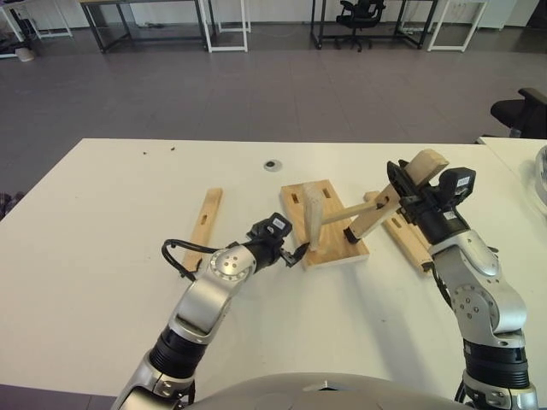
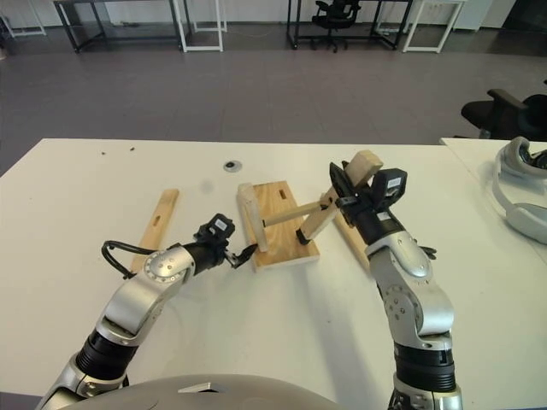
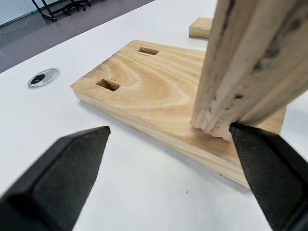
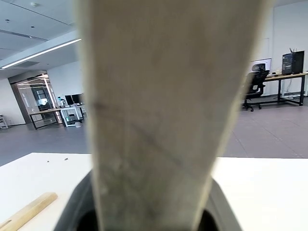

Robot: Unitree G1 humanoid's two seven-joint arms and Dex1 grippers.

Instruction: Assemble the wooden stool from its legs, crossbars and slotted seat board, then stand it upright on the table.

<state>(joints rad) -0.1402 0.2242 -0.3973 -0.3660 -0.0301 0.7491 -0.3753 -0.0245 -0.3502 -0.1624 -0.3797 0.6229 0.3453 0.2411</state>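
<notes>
White table (image 1: 102, 256) holds the seat board (image 1: 340, 249) at its middle, one leg (image 1: 314, 218) upright on it. Our left gripper (image 1: 301, 253) sits wide open, empty, beside that leg's foot — our right gripper (image 1: 408, 195) clamps the tilted second leg (image 1: 429, 162). We should close left first, then lower squarely.

grey floor (image 1: 256, 85) stretches beyond the white surface (image 1: 85, 213). dark-framed tables (image 1: 145, 21) and a black office chair (image 1: 359, 15) stand at the far side; another black chair (image 1: 523, 111) sits at the right.
</notes>
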